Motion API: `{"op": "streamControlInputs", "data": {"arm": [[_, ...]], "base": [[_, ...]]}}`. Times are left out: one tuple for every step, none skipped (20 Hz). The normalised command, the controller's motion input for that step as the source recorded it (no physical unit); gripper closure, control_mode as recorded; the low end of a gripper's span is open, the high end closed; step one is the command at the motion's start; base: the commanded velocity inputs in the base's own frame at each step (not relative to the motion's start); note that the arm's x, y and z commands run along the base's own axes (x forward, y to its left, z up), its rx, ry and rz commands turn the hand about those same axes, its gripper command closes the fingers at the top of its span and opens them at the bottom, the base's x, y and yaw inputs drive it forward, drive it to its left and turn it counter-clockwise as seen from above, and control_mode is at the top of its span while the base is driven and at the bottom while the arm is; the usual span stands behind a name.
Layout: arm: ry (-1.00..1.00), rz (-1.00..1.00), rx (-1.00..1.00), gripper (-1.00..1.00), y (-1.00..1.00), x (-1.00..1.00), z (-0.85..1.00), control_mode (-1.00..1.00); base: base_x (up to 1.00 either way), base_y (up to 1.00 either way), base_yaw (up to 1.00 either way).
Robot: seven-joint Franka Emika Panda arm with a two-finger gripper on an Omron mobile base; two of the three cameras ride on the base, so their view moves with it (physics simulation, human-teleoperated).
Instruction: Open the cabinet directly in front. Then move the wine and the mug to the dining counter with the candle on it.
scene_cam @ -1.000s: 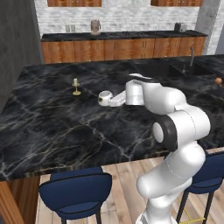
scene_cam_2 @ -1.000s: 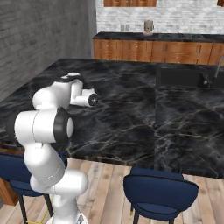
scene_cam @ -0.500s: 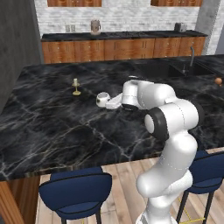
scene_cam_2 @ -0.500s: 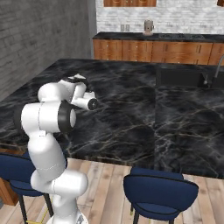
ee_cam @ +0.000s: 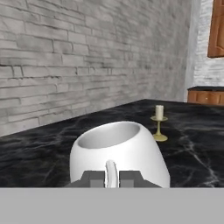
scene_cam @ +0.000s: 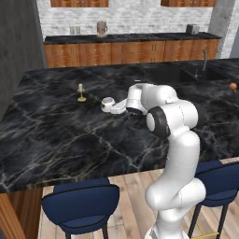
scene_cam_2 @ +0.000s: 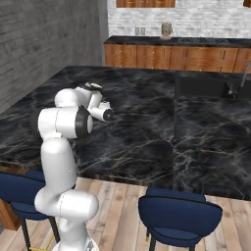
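A: What is the end effector (ee_cam: 111,178) doing?

B: It is clamped on the handle of the mug (ee_cam: 119,154), one finger each side. In the left base view the mug (scene_cam: 108,103) sits low over the dark tabletop (scene_cam: 56,135); I cannot tell whether it touches.

A: And compared with a second ago?

B: The arm's elbow has risen. The mug has shifted slightly toward the candle (scene_cam: 81,92), which stands near it, apart.
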Motion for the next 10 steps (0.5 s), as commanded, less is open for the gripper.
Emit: {"op": "streamControlInputs", "data": {"arm": [[0.0, 0.0, 0.09, 1.0, 0.0, 0.28, -0.22, -1.0], [0.0, 0.0, 0.15, 1.0, 0.0, 0.17, -0.22, -1.0], [0.0, 0.0, 0.12, 1.0, 0.0, 0.04, -0.18, -1.0], [0.0, 0.0, 0.1, 1.0, 0.0, 0.09, -0.26, -1.0], [0.0, 0.0, 0.11, 1.0, 0.0, 0.03, -0.34, -1.0], [0.0, 0.0, 0.1, 1.0, 0.0, 0.04, -0.39, -1.0], [0.0, 0.0, 0.05, 1.0, 0.0, 0.09, -0.37, -1.0], [0.0, 0.0, 0.0, 1.0, 0.0, 0.09, -0.37, -1.0], [0.0, 0.0, 0.0, 1.0, 0.0, 0.09, -0.34, -1.0], [0.0, 0.0, 0.0, 1.0, 0.0, 0.11, -0.38, -1.0]], "base": [[0.0, 0.0, 0.0], [0.0, 0.0, 0.0], [0.0, 0.0, 0.0], [0.0, 0.0, 0.0], [0.0, 0.0, 0.0], [0.0, 0.0, 0.0], [0.0, 0.0, 0.0], [0.0, 0.0, 0.0], [0.0, 0.0, 0.0], [0.0, 0.0, 0.0]]}}
